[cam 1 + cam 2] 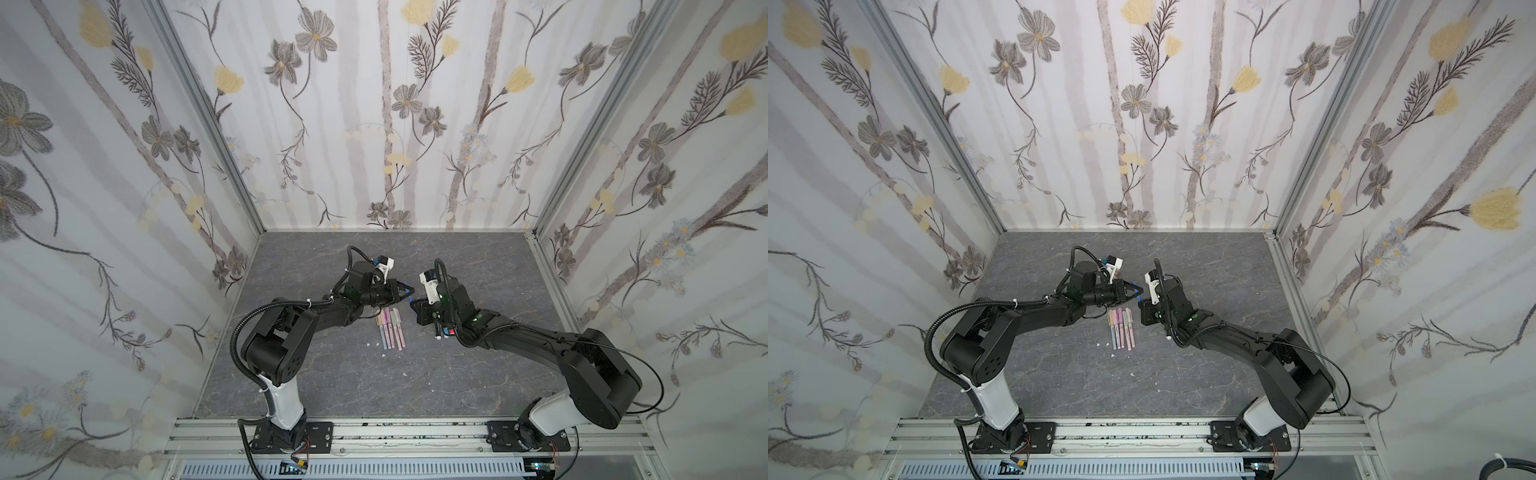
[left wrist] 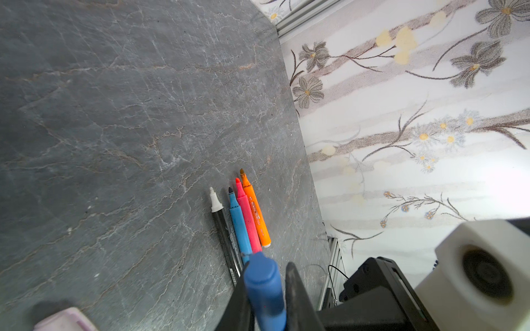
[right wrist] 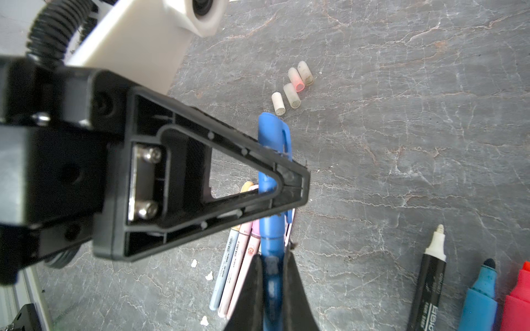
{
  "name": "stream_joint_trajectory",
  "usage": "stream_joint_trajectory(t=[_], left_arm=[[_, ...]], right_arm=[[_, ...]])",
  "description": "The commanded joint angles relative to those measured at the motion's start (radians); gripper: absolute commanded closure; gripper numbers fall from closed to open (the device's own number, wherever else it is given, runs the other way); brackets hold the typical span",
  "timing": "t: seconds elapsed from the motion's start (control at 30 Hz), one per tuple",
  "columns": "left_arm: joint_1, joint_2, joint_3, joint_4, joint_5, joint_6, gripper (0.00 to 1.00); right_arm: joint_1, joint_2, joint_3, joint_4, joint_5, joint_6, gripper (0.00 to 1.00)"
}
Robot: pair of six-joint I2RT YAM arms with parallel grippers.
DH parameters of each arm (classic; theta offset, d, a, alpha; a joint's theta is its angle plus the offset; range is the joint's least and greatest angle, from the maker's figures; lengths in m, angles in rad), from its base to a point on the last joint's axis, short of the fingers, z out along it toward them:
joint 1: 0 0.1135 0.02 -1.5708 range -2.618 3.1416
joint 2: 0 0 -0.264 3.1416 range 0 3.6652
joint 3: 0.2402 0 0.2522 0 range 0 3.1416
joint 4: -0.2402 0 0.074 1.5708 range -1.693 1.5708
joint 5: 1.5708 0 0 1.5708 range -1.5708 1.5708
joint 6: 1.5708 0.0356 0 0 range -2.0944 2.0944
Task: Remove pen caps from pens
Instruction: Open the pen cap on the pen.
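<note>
A blue pen (image 3: 271, 238) is held in the air between both arms, above the table's middle. My right gripper (image 3: 272, 258) is shut on its barrel. My left gripper (image 2: 266, 272) is closing on the pen's blue cap (image 2: 263, 283), which is still seated on the pen (image 3: 274, 134). In both top views the two grippers (image 1: 409, 291) (image 1: 1140, 305) meet tip to tip. Several capped pastel pens (image 1: 390, 328) lie in a row just below them. Several loose whitish pen caps (image 3: 292, 86) lie on the table beyond the pen.
Uncapped markers lie side by side on the grey stone table (image 2: 114, 114): black with a white tip (image 2: 226, 235), blue (image 2: 239, 226), red (image 2: 248, 220), orange (image 2: 256, 212). The right arm partly covers them in a top view (image 1: 440, 332). Small white specks (image 3: 209, 275) dot the table. Floral walls (image 1: 374, 124) enclose three sides.
</note>
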Motion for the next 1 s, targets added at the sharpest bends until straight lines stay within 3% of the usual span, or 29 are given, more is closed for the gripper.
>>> stream_joint_trajectory(t=[0.0, 0.2, 0.33, 0.47, 0.53, 0.83, 0.97], left_arm=[[-0.001, 0.0, 0.007, 0.039, 0.013, -0.006, 0.87], [-0.001, -0.003, 0.008, 0.043, 0.023, -0.012, 0.98], [0.0, -0.006, 0.006, 0.047, 0.026, -0.017, 1.0], [-0.001, -0.01, 0.009, 0.048, 0.029, -0.018, 1.0], [-0.001, -0.011, 0.011, 0.044, 0.028, -0.017, 1.0], [0.004, 0.003, 0.027, 0.023, 0.024, 0.002, 1.0], [0.024, 0.018, 0.076, -0.029, 0.011, 0.037, 1.0]], right_arm=[[0.0, 0.005, -0.004, 0.043, 0.023, -0.003, 0.97], [0.0, 0.016, -0.012, 0.055, 0.024, -0.003, 0.86], [0.0, 0.018, -0.019, 0.071, 0.022, -0.003, 0.76], [0.0, 0.027, -0.02, 0.081, 0.014, -0.002, 0.75], [0.0, 0.033, -0.017, 0.081, 0.014, -0.003, 0.76], [0.0, 0.029, -0.019, 0.074, 0.014, -0.007, 0.99], [0.001, 0.019, -0.035, 0.065, 0.011, -0.011, 1.0]])
